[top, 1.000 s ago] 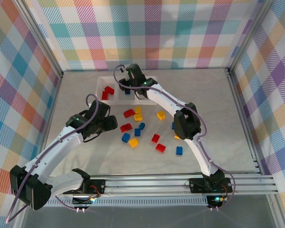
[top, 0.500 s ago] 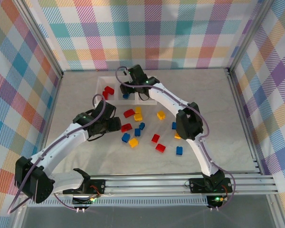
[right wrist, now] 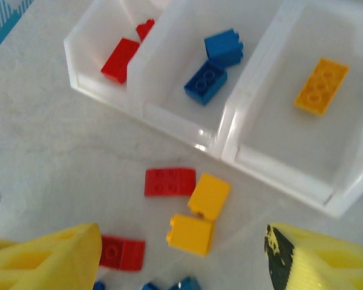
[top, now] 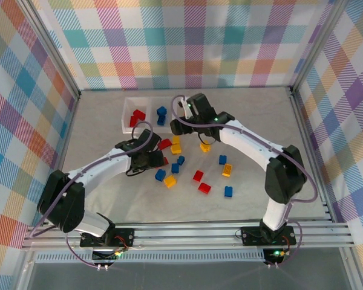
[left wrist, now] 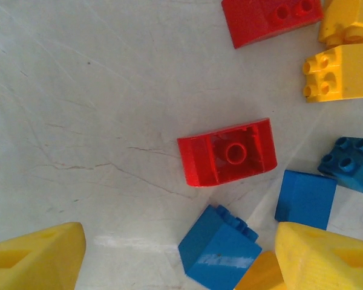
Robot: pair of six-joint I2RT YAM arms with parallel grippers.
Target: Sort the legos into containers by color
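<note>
Left gripper (left wrist: pixel 181 266) stands wide open and empty above an upturned red brick (left wrist: pixel 227 152), which we see lying loose on the table (left wrist: pixel 78 90), touching neither yellow fingertip. Just beside it lie blue bricks (left wrist: pixel 218 249), and a little farther off yellow bricks (left wrist: pixel 342 75) and a second red brick (left wrist: pixel 269 18). Beyond this scatter sits the tray (right wrist: pixel 175 121): two red pieces in its left compartment, two blue in the middle, one orange plate (right wrist: pixel 320 86) in the right. Our right gripper (right wrist: pixel 181 257) hovers near the tray, spread wide, holding nothing.
</note>
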